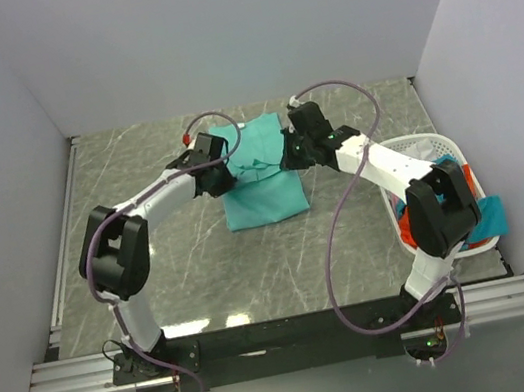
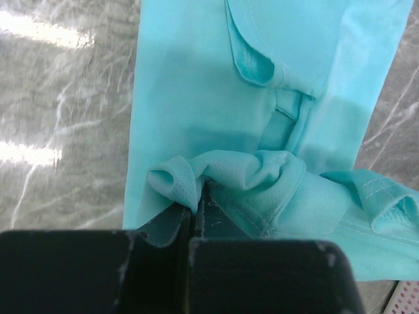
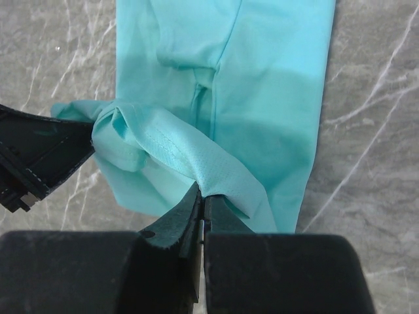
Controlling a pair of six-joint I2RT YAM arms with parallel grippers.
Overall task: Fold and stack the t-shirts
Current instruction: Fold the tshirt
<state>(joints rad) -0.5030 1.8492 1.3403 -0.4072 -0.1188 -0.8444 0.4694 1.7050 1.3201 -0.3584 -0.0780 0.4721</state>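
The teal-green t-shirt (image 1: pixel 265 200) lies mid-desk (image 1: pixel 184 271), toward the far side, as a long narrow strip. The left hand (image 1: pixel 227 170) and the right hand (image 1: pixel 292 156) each have their fingers pressed together on a bunch of its cloth. They hold that edge up off the flat part, probably to carry it across for a fold. The other t-shirts (image 1: pixel 406 223) wait in the white basket (image 1: pixel 425 139) at the right.
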